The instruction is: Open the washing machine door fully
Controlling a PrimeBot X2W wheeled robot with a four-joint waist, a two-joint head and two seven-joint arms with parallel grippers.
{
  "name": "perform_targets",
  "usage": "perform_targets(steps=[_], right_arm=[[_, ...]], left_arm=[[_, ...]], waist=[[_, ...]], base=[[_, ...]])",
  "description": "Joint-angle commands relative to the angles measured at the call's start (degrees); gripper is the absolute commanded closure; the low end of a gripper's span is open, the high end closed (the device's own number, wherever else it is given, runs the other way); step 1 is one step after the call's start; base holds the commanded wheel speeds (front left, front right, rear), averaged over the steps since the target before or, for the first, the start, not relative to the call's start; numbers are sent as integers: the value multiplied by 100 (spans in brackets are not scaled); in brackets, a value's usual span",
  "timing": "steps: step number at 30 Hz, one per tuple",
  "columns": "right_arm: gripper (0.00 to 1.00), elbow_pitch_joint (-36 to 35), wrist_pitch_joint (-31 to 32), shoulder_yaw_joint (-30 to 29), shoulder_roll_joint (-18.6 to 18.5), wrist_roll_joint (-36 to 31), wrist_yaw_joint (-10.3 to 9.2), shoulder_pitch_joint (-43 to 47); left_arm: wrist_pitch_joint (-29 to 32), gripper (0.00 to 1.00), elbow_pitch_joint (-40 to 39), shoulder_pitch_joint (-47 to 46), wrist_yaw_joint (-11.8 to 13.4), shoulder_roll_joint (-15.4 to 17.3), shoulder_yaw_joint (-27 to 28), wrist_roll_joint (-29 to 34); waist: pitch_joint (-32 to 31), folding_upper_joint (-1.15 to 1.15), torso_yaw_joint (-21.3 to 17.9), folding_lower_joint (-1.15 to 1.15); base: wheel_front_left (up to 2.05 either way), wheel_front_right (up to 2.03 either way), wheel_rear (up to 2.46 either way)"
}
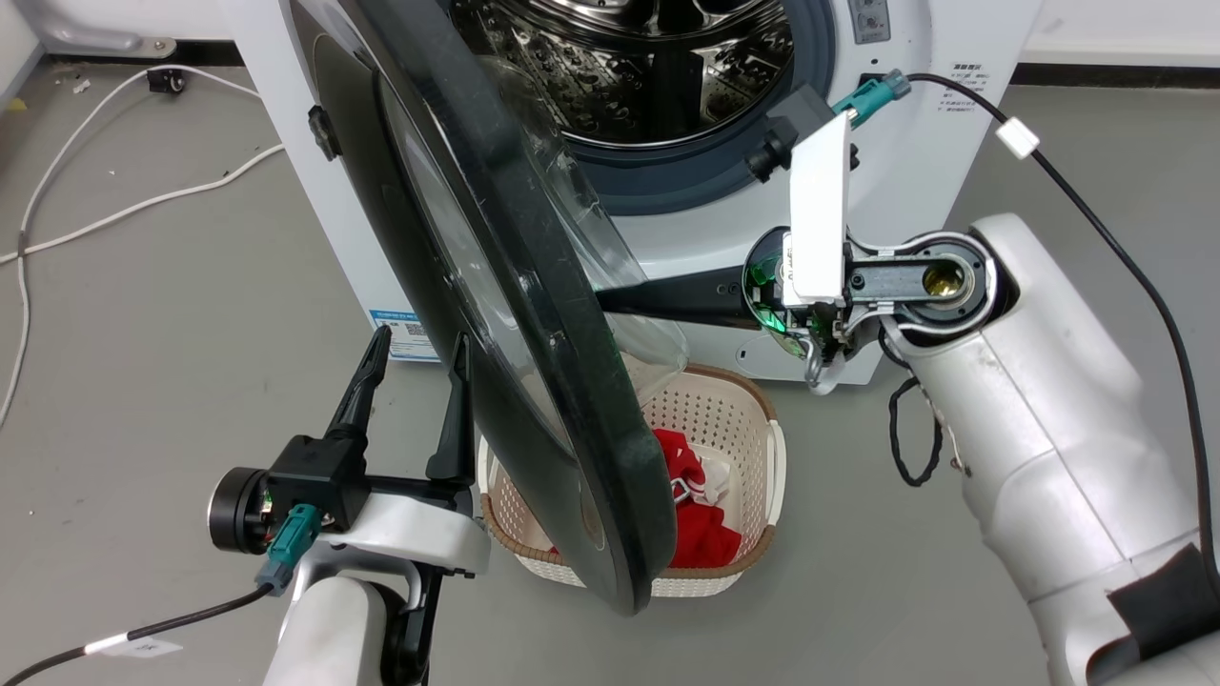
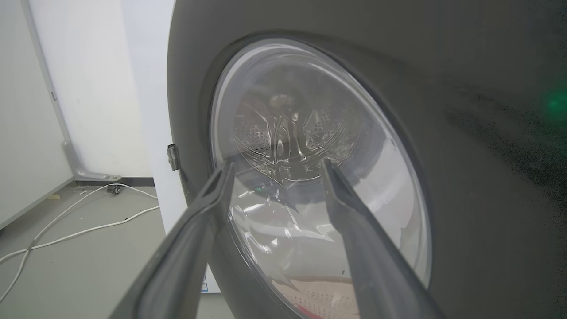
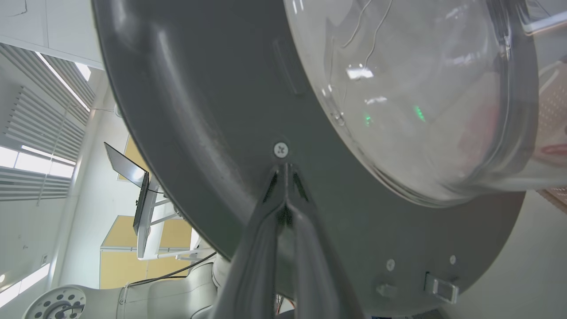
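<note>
Left pincer, fingers apart, stands just outside the one washing machine door, which hangs part-open before the drum mouth. Right pincer, fingers together, tips against the door's inner face beside one screw. One basket holding red cloth sits on grey floor below the door

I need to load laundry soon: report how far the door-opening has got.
Done: the washing machine door is unlatched and swung partway off the drum mouth. In hand: the right claw, shut, has its tips against the door's inner face; the left claw hangs open by the outer face. Left: swinging it fully back.
</note>
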Motion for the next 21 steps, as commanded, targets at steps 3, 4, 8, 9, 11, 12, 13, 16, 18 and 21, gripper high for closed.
perform_targets(steps=[3, 4, 8, 9, 11, 12, 13, 16, 18, 21], right_arm=[[100, -200, -531, -73, 21, -36, 0, 256], [100, -282, -769, -118, 22, -100, 0, 346], [100, -531, -1775, -474, -99, -305, 0, 743], [100, -605, -2064, -569, -154, -375, 0, 857], [100, -698, -2568, -828, -168, -363, 0, 1146], [100, -764, -2824, -947, -210, -411, 0, 1275], [100, -834, -3075, -1062, -245, -449, 0, 1400], [100, -1057, -3764, -1323, -368, -603, 0, 1881], [87, -1243, -4220, -1480, -400, -695, 0, 2197], [0, -1531, -4799, -1692, -410, -784, 0, 2723]], left_arm=[[-16, 0, -24, 86, 21, 7, 28, -18], [-16, 0, -26, 101, 21, 7, 45, -15], [-16, 0, -23, 149, 10, 7, 98, 5], [-16, 0, -23, 159, 6, 7, 116, 9], [-16, 0, -11, 174, -4, 7, 141, 10], [-16, 0, 1, 188, -8, 8, 153, 6], [-16, 0, 1, 190, -8, 9, 163, 7], [-16, 0, 6, 207, -6, 7, 198, 16], [-16, 0, 13, 240, -11, 8, 227, 17], [-16, 0, 13, 278, -11, 8, 268, 9]], waist=[[-21, 0, -48, 1], [-34, 0, -67, 1], [-70, 0, -143, 1], [-80, 0, -164, 1], [-101, 0, -195, 1], [-118, 0, -208, 1], [-117, 0, -226, 1], [-151, 0, -275, 1], [-180, 0, -301, 1], [-215, 0, -329, 1]], base=[[0, 0, 0], [0, 0, 0], [0, 0, 0], [0, 0, 0], [0, 0, 0], [0, 0, 0], [0, 0, 0], [0, 0, 0], [0, 0, 0], [0, 0, 0]])
